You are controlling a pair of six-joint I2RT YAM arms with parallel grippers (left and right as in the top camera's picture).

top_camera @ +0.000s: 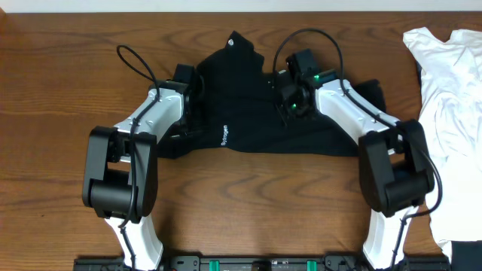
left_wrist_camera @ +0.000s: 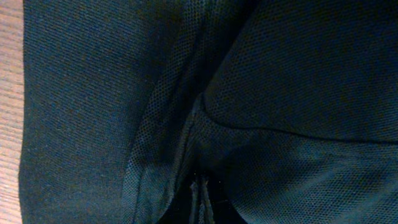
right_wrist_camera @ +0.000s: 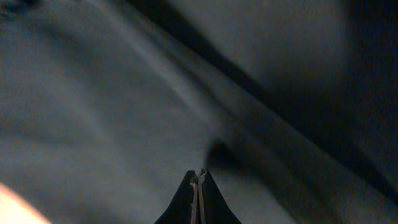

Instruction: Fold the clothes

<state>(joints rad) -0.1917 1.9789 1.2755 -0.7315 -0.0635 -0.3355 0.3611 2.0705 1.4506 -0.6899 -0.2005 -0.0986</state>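
While the brown wood-grain surface (top_camera: 60, 90) fills most of the overhead view, the black short-sleeved collared shirt of soft thin fabric (top_camera: 248, 128) lies bunched across its far middle, not yet flat. Its lower edge runs roughly straight between the two arms, and a peak of cloth points away from the robot. A rumpled white shirt (top_camera: 452, 113) lies at the right edge, apart from the black one and no part of this job.

Both white-and-black arms reach onto the black shirt, the left at its left side, the right near its upper right. The left tool (left_wrist_camera: 199, 190) is closed, with ridges of mesh fabric gathering into its tips, so it appears to pinch the cloth. The right tool (right_wrist_camera: 199, 177) is likewise closed, and a crease seems to run into its tips.

This looks like the early spreading step, before any fold. The next move likely calls for drawing the two pinched points apart and upward to smooth the body. A small white logo print (top_camera: 224, 135) shows near the shirt's lower middle.
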